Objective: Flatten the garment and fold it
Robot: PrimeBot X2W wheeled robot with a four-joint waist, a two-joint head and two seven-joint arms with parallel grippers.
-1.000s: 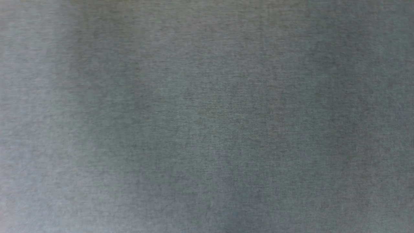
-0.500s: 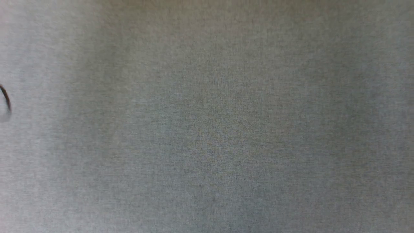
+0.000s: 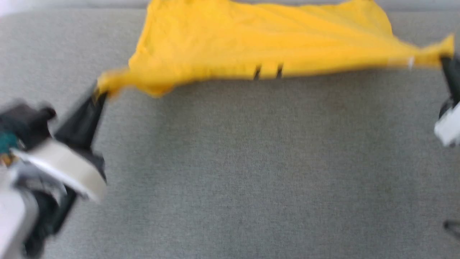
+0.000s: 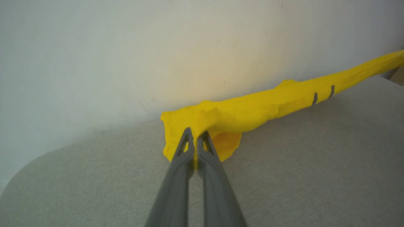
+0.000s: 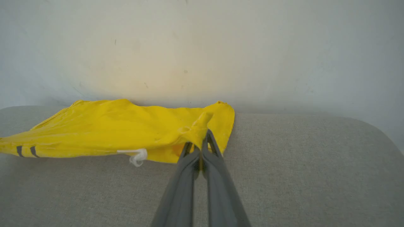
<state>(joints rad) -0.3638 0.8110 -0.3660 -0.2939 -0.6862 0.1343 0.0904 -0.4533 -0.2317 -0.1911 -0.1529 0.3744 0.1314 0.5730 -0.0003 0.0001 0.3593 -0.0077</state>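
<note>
Both the left tool (image 3: 99,93) and right tool (image 3: 445,60) pinch the garment (image 3: 251,41), stretched lengthwise left-to-right.

**Head camera smeared, wrist cameras clean**

My head view is motion-blurred: the left gripper (image 3: 100,92) and the shirt's (image 3: 251,46) near edge smear. Both wrist views are sharp under soft, even light, with no glare. The shirt casts a warm yellow tint on the wall (image 5: 176,72) and a faint shadow on the cushion (image 5: 284,173). The wide lens bows the cushion's far edge.
</note>
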